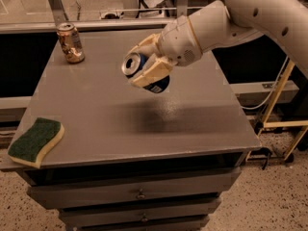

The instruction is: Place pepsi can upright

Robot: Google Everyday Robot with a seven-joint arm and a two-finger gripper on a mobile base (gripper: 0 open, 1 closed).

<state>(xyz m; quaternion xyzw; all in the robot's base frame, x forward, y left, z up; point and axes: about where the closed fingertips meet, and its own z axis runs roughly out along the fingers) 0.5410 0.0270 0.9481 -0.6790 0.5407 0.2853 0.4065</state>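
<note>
The white robot arm [250, 18] enters from the upper right and reaches over the middle of the grey table [192, 129]. The gripper [142, 66] is above the centre of the tabletop, towards the rear. It is clamped on the pepsi can [131, 64], and its cream-coloured fingers [151, 72] press against the can's sides from above and below.

The pepsi can is not upright. It lies tilted in the grasp, with one silver end facing left and towards the camera and the dark-blue body running back and down to the right under the lower finger. The can is held off the tabletop. A soft shadow [154, 118] lies on the surface below it and does not touch it.

A gold-bronze can [70, 43] stands upright near the rear left corner of the table, well apart from the gripper. A green and yellow sponge [36, 142] rests at the front left corner, with its near end reaching the table edge.

Below the tabletop the cabinet front shows drawers [134, 191] with small central handles. A yellow frame [279, 97] stands on the speckled floor to the right of the table.
</note>
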